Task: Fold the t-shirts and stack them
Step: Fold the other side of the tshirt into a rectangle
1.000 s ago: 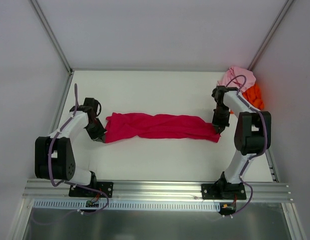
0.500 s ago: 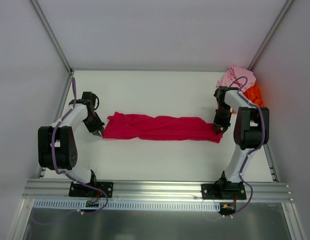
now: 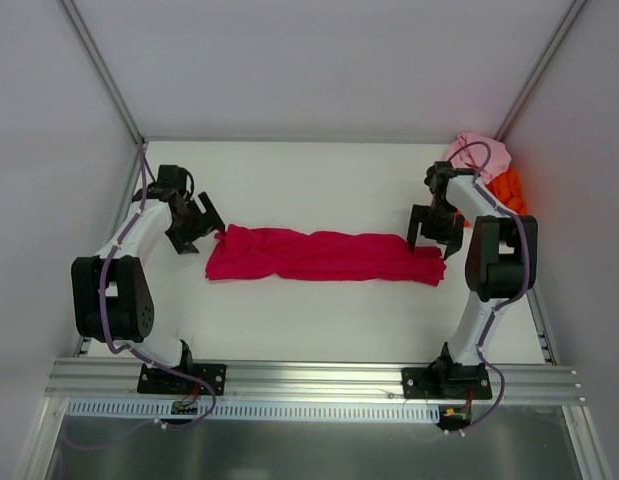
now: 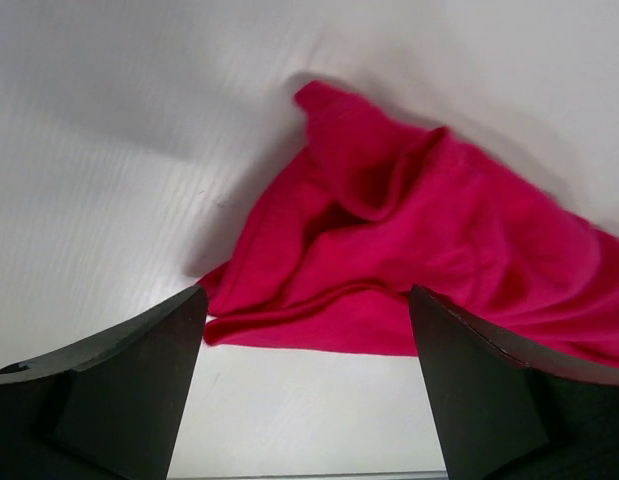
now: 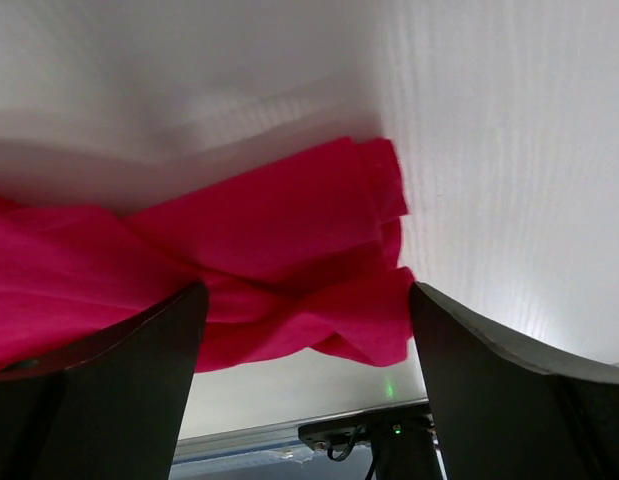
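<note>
Left gripper (image 3: 201, 224) and right gripper (image 3: 429, 233) stand with jaws apart at opposite ends of the crimson t-shirt (image 3: 319, 255). It lies stretched lengthwise on the table (image 3: 319, 190), we judge for folding. The pink t-shirt (image 3: 479, 153) and orange t-shirt (image 3: 508, 190) seem heaped far right.

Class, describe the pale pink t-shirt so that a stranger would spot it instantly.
Start at the white table and go to its far right corner. Of the two crumpled there, the pale pink t-shirt is the farther one, behind the orange t-shirt.
</note>
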Controlling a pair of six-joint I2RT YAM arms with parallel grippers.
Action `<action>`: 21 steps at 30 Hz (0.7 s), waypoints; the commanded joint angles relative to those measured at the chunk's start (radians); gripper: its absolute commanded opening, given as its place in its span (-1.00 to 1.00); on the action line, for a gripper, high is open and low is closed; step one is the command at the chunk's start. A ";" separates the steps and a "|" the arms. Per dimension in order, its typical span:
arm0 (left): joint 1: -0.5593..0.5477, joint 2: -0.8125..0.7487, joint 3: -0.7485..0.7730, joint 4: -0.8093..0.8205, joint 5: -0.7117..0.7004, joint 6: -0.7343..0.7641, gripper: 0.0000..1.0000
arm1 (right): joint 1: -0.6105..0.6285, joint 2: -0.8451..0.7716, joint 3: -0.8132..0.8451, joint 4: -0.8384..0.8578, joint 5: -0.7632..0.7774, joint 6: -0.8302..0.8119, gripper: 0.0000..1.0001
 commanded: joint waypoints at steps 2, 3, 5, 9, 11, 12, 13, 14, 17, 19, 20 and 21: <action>-0.008 -0.009 0.123 0.081 0.115 0.022 0.62 | 0.026 -0.059 0.079 0.017 -0.095 -0.046 0.68; -0.036 -0.006 0.155 0.081 0.118 0.026 0.62 | 0.029 -0.059 0.088 0.017 -0.131 -0.053 0.63; -0.045 -0.028 0.148 0.125 0.164 0.025 0.54 | 0.045 -0.062 0.116 0.008 -0.141 -0.065 0.49; -0.069 -0.066 0.133 0.184 0.244 0.007 0.18 | 0.058 -0.085 0.137 0.000 -0.141 -0.071 0.43; -0.077 -0.057 0.136 0.172 0.268 -0.001 -0.06 | 0.063 -0.086 0.147 -0.009 -0.138 -0.076 0.43; -0.088 -0.054 0.128 0.172 0.293 -0.009 -0.38 | 0.068 -0.085 0.166 -0.015 -0.126 -0.077 0.43; -0.094 -0.055 0.125 0.170 0.294 -0.015 -0.52 | 0.068 -0.083 0.176 -0.021 -0.124 -0.079 0.43; -0.102 -0.057 0.116 0.170 0.298 -0.016 -0.66 | 0.071 -0.080 0.185 -0.029 -0.122 -0.082 0.43; -0.135 -0.063 0.073 0.179 0.307 -0.030 -0.91 | 0.069 -0.080 0.213 -0.039 -0.138 -0.088 0.33; -0.160 -0.049 0.058 0.185 0.305 -0.029 -1.00 | 0.072 -0.085 0.216 -0.043 -0.187 -0.082 0.17; -0.162 -0.043 0.041 0.187 0.304 -0.030 -1.00 | 0.074 -0.085 0.216 -0.044 -0.202 -0.077 -0.07; -0.163 -0.037 0.033 0.201 0.307 -0.033 -1.00 | 0.080 -0.085 0.214 -0.046 -0.217 -0.073 -0.20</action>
